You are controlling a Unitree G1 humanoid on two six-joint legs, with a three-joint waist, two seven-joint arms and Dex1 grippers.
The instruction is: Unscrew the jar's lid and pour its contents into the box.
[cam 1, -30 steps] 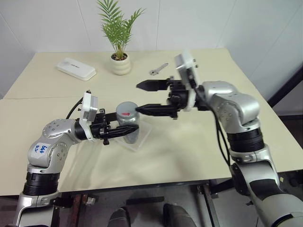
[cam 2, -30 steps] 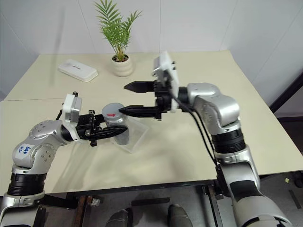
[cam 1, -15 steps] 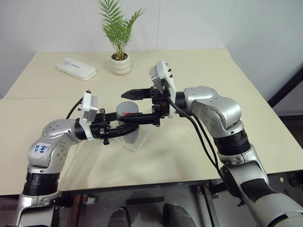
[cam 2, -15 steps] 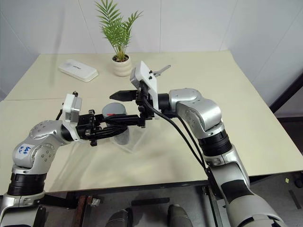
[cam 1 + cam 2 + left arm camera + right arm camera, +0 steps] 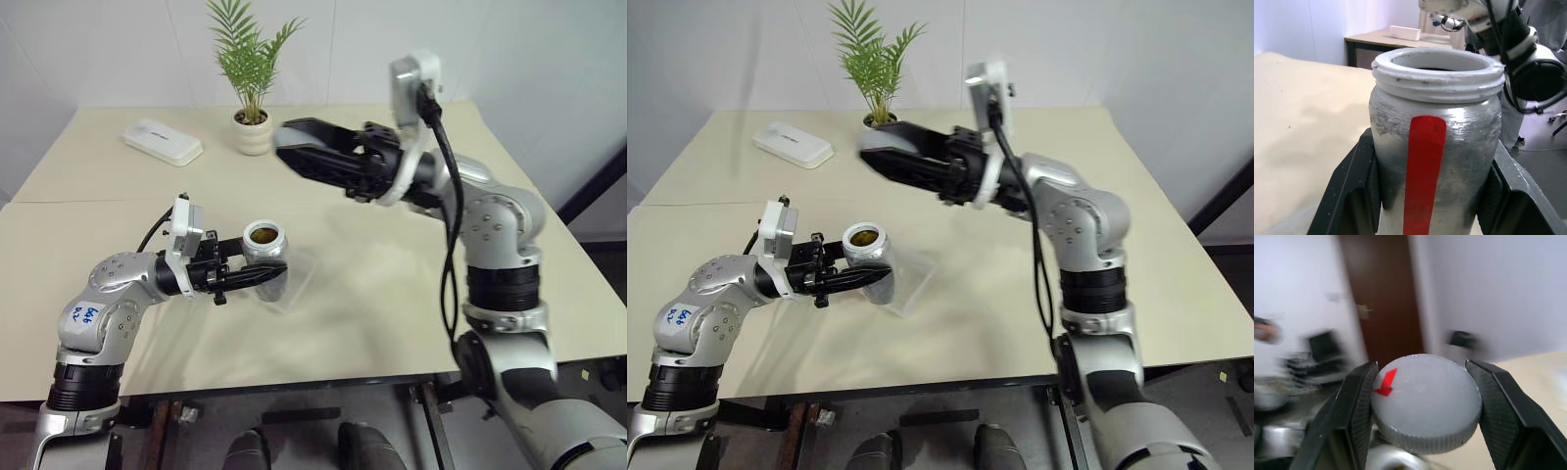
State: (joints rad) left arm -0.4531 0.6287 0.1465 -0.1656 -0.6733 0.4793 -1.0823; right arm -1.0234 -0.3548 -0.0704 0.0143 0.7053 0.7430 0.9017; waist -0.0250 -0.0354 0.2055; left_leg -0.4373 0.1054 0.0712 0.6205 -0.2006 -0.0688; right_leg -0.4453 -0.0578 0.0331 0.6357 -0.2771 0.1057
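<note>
Jar (image 5: pixel 265 257) open-topped, clamped in left end effector (image 5: pixel 257 279) | lid (image 5: pixel 1426 401) pinched in raised right end effector (image 5: pixel 1422 404)

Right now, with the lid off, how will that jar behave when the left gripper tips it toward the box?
The jar looks like stiff plastic, so it probably won't buckle between the left gripper fingers. It seems light, holding little. Its smooth round wall could slip or twist in the grip once tilted. The open mouth is wide, so the contents would likely spill fast.
</note>
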